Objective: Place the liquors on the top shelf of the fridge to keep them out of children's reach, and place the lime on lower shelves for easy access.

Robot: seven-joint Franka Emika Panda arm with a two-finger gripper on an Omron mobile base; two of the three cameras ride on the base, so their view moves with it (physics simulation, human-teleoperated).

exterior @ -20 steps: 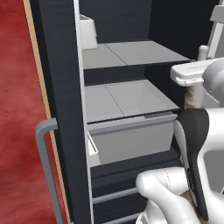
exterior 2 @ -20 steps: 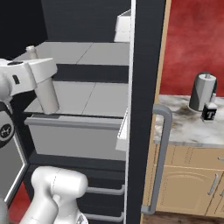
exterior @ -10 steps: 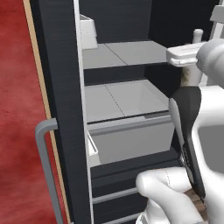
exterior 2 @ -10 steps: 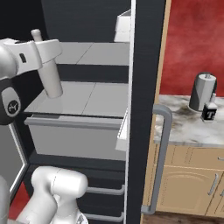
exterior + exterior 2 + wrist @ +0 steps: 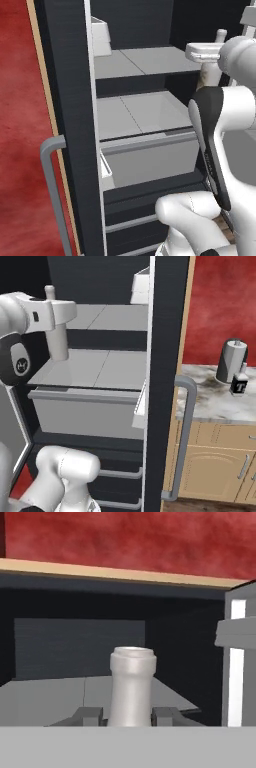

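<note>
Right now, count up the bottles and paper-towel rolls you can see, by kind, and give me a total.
Liquor bottles: 2, the slim bottle held in the claw in front of the fridge shelves, and the square bottle on the counter.
Paper-towel rolls: 1, the paper-towel roll just behind the square bottle.
Total: 3

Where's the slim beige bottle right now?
The slim beige bottle is upright in the shut gripper, at the left of the right base view, hanging in front of the open fridge beside its shelves.
</note>
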